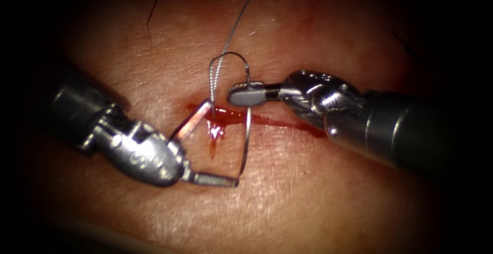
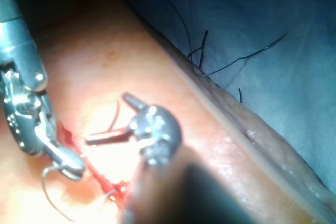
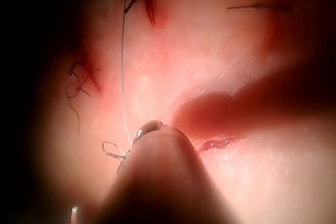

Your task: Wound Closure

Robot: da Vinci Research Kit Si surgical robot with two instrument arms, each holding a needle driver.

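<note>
Tissue (image 1: 287, 197), pale pink pork belly with a fine skin texture, lies under both of your tools, and its thin horizontal cut (image 1: 277, 123) holds a pool of red fluid (image 1: 221, 114) that also runs down a little in a streak. Dark cut ends of thread (image 2: 202, 51) stick up near the tissue's far edge in the left wrist view, well apart from your tools.

Your right gripper (image 1: 246, 94), a grey metal needle driver coming in from the right, is closed on the curved steel needle (image 1: 247, 136) near the upper part of its curve. The needle's long axis runs roughly up and down across the cut, sweeping down below the cut; you cannot tell whether any part of it sits in the tissue. Thin grey thread (image 1: 236, 25) rises from the cut toward the top.

Your left gripper (image 1: 213, 146), a matching needle driver from the left, stands wide open and holds nothing: one jaw reaches up to the cut, the other lies by the needle's lower end.
</note>
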